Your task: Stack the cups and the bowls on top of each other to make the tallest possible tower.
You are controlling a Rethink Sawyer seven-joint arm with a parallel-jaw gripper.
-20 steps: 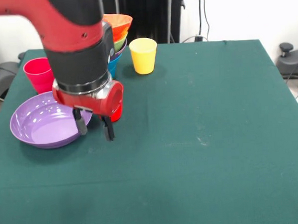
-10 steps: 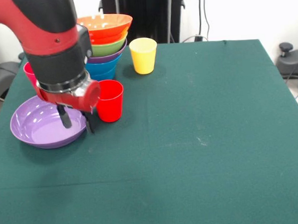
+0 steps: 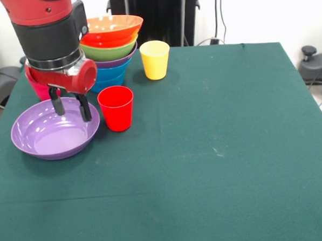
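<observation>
Gripper [image 3: 70, 109] has shifted from beside the red plastic cup [image 3: 116, 107] to over the wide purple plastic bowl [image 3: 54, 129] on the surface; jaws wide, empty; step: reaching the bowl; next, pinch its rim, carry to the nested bowl tower [image 3: 112, 50].

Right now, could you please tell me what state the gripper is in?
Gripper: open, holding nothing, its fingers hanging over the loose purple bowl.

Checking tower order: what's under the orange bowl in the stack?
Under the orange bowl a yellow bowl, then a green bowl, then a purple rim, then a blue bowl lowest. The arm covers the stack's left side, and nesting hides each bowl's inside, so more bowls could sit unseen.
</observation>
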